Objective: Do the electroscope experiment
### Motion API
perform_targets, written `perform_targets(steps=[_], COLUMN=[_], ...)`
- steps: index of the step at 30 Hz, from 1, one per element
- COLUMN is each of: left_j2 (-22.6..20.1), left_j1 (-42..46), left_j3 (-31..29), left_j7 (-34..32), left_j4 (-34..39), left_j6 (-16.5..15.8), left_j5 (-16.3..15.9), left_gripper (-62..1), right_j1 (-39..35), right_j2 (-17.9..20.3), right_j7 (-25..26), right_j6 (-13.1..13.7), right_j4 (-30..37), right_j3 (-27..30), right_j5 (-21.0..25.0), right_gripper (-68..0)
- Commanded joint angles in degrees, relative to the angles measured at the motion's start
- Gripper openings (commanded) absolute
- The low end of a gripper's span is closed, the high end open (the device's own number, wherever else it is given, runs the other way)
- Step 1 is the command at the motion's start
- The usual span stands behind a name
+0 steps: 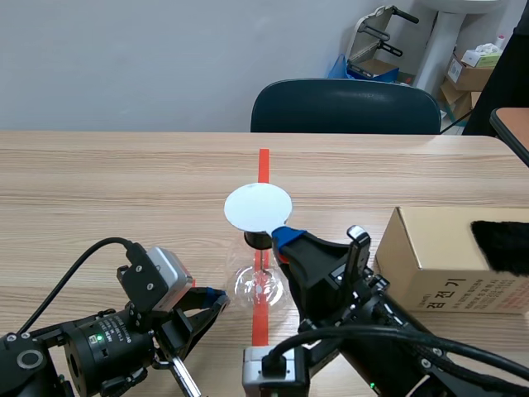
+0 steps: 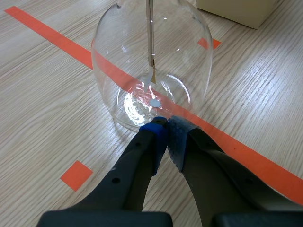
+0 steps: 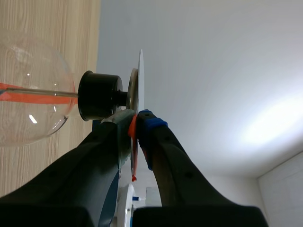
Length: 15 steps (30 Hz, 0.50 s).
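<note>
The electroscope is a clear glass flask [image 1: 260,285] with a black stopper [image 1: 258,240] and a round metal disc [image 1: 258,207] on top, standing on the red tape line mid-table. My left gripper [image 1: 216,298] lies low beside the flask, shut, its tips [image 2: 165,125] touching the flask [image 2: 151,56] at its base; a metal rod [image 2: 150,28] hangs inside. My right gripper [image 1: 285,240] sits by the stopper [image 3: 99,96], beside the metal disc [image 3: 140,75]. The right gripper [image 3: 136,120] is shut on the edge of a separate white disc [image 3: 134,156], over the metal one.
A cardboard box [image 1: 446,256] stands to the right of the flask, with a black furry thing [image 1: 500,244] on it. A dark chair [image 1: 343,107] is behind the far table edge. The box corner [image 2: 236,9] shows beyond the flask in the left wrist view.
</note>
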Motion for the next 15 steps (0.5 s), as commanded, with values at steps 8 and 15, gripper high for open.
perform_targets(steps=[8, 15], left_j2=[0.3, 0.3], left_j1=[0.1, 0.1], left_j3=[-0.2, -0.2], left_j7=[-0.9, -0.9], left_j4=[1.1, 1.1], left_j6=[0.1, 0.1], left_j5=[0.0, 0.0], left_gripper=[-58.2, -58.2], right_j1=[0.4, 0.4], right_j2=[0.6, 0.6], right_j7=[-13.0, -26.1], right_j6=[-0.9, -0.9], right_j4=[1.5, 1.5], right_j3=[0.2, 0.2], right_j5=[-0.1, -0.1], right_gripper=[-66.6, -66.6])
